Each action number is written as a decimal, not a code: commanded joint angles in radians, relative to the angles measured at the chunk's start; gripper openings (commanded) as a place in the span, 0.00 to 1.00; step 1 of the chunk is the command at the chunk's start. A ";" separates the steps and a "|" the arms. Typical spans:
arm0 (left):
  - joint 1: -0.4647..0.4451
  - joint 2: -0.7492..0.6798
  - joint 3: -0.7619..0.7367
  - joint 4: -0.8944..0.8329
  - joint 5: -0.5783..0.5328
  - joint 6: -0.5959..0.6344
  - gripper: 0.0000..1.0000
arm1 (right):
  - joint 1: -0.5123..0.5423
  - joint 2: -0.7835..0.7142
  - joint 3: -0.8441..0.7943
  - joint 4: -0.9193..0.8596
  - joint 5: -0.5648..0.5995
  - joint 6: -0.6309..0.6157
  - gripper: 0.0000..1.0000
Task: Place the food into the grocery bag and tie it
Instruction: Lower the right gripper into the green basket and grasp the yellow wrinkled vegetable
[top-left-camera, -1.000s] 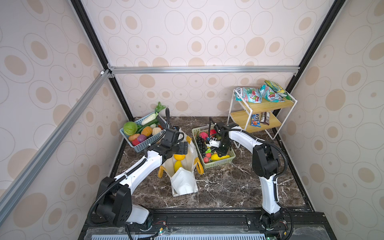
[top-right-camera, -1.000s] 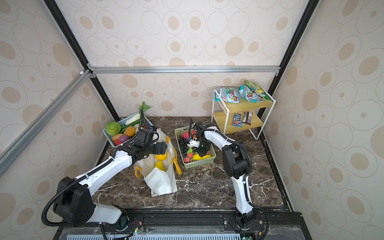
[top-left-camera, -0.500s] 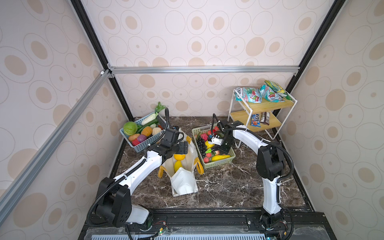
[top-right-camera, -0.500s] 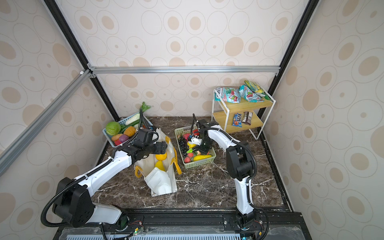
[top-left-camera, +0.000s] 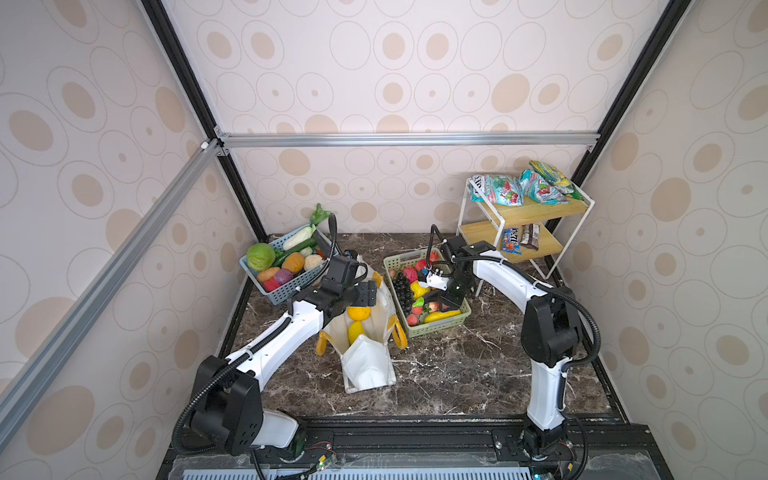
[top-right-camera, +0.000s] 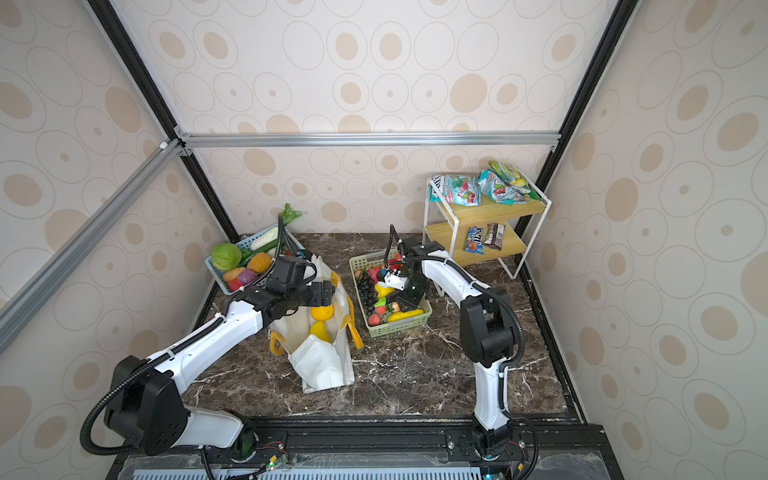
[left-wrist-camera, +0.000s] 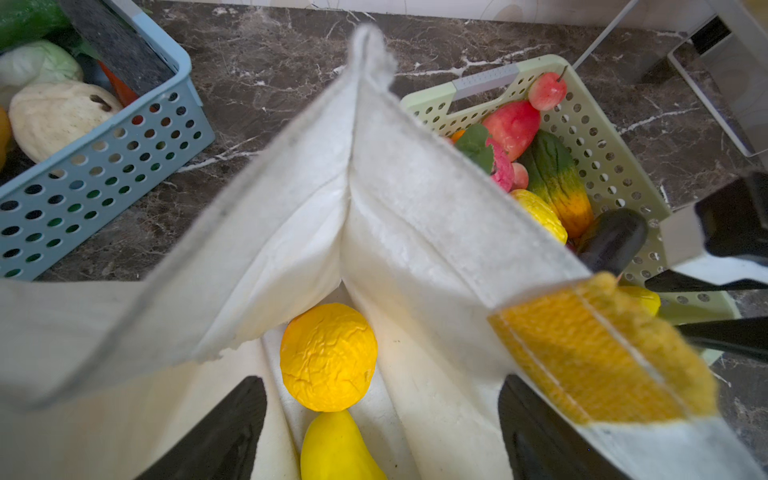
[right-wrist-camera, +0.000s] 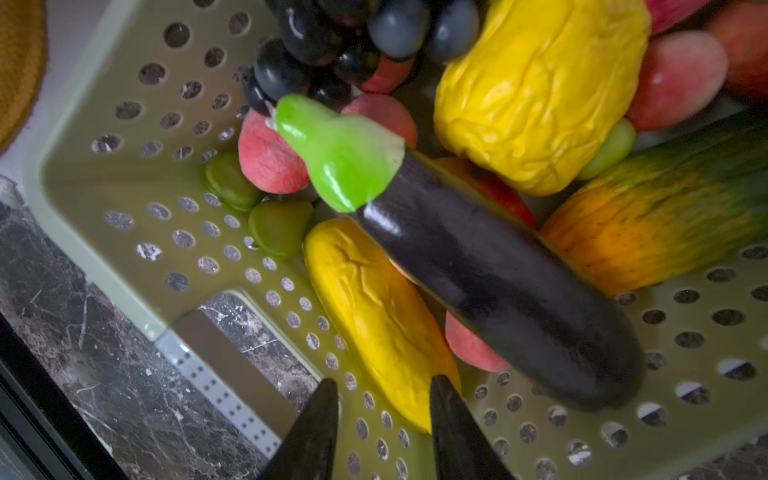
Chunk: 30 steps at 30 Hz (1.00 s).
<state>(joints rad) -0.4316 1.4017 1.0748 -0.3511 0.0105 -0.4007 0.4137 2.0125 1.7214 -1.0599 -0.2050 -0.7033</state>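
On the left arm (top-left-camera: 291, 328), jaws spread wide above the mouth of the grocery bag (top-left-camera: 368, 365), gripping nothing; contact with the fabric impossible to tell. Inside the bag already: an orange (left-wrist-camera: 328, 357) and, touching it, a yellow fruit (left-wrist-camera: 336, 449); plenty more food waiting in the green basket (right-wrist-camera: 124, 232) just beside the bag and in the blue basket (left-wrist-camera: 104, 166) on its other side. On the right arm (top-left-camera: 503, 282), jaws only partly open and empty, low over the green basket, tips next to a long yellow fruit (right-wrist-camera: 374, 316) with an eggplant (right-wrist-camera: 498, 282) lying partly over it. Likely trouble 1: too narrow a gap for that fruit, so a pinch on its edge and a slip. Likely trouble 2: lifting from under the eggplant and rolling it, or the grapes (right-wrist-camera: 357, 50), over the basket wall onto the surface (top-left-camera: 457, 374). Likely trouble 3: with 1 end wall folded inward and nothing seen pinning the soft rim, a narrowed mouth, a fruit bouncing off the fold or off the handle (left-wrist-camera: 598, 353) and landing outside. Also worth fearing: the 2 arms crowding each other above the bag during the drop.
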 joint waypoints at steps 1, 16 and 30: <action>0.007 -0.010 0.056 -0.016 0.002 0.002 0.88 | 0.001 0.038 0.008 -0.064 -0.015 -0.045 0.46; 0.008 0.008 0.062 -0.013 0.000 0.022 0.88 | 0.033 0.138 -0.004 -0.024 0.093 -0.050 0.62; 0.008 0.010 0.056 -0.011 -0.006 0.021 0.88 | 0.033 0.179 -0.043 0.016 0.113 -0.066 0.24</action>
<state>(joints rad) -0.4316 1.4044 1.0954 -0.3550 0.0143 -0.3923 0.4450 2.1391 1.7172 -1.0580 -0.1387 -0.7536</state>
